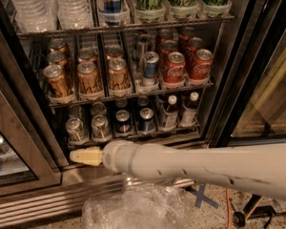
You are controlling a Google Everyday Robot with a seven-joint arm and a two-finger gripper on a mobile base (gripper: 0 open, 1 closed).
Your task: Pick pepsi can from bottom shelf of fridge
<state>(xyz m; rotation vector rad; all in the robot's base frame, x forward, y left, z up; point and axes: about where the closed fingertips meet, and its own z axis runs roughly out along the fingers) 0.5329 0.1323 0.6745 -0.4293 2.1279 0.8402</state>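
The pepsi can (122, 122), dark navy with a silver top and a round logo, stands upright near the front of the bottom shelf (133, 138) of the fridge (222, 85). A brighter blue can (146, 119) stands just right of it. My gripper (85, 156), cream-coloured on the end of the white arm (195, 166), points left. It sits below and in front of the shelf's front rail, lower-left of the pepsi can and apart from it. It holds nothing that shows.
Silver cans (87, 127) fill the shelf's left lanes and two small bottles (179, 111) the right. Gold cans (90, 78), a slim blue-and-silver can (149, 67) and red cans (181, 66) are on the rack above. A crumpled plastic bag (133, 209) lies on the floor. The open glass door (9, 151) is at right.
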